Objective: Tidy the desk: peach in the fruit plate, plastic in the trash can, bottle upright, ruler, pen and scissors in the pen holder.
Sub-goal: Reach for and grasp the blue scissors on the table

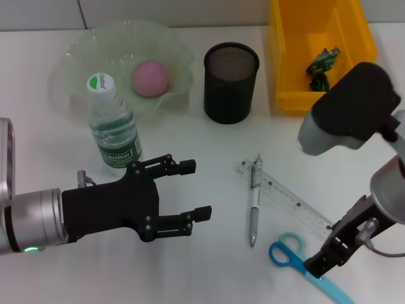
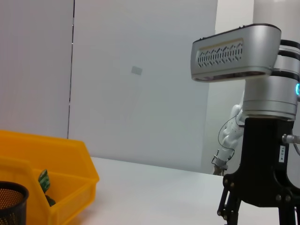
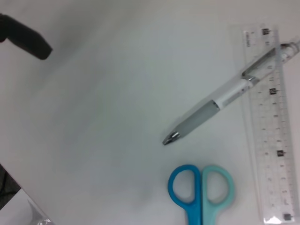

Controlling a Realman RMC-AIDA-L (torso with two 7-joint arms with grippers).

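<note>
Desk work looks half done from my seat: the yellow trash can (image 1: 288, 76) already holds the crumpled green plastic (image 1: 321, 65), the peach (image 1: 150, 78) sits in the fruit plate (image 1: 82, 63), and the bottle (image 1: 112, 123) stands upright just in front of that plate. My left gripper (image 1: 190, 190) hangs beside the bottle with its fingers spread wide and nothing between them, so I judge it has no more to do there. The mesh pen holder (image 1: 231, 82) stands between plate and can, with nothing that I can see inside it. So I judge the stationery step is in hand. The clear ruler (image 1: 288, 196) lies slantwise on the desk, the pen (image 1: 254, 201) resting across its far end, and the blue scissors (image 1: 292, 255) lie nearest me. My right gripper (image 1: 319, 265) is low over the scissors' blades; it is open. Next I would need a firm pinch on the scissors, then a lift across to the holder.
</note>
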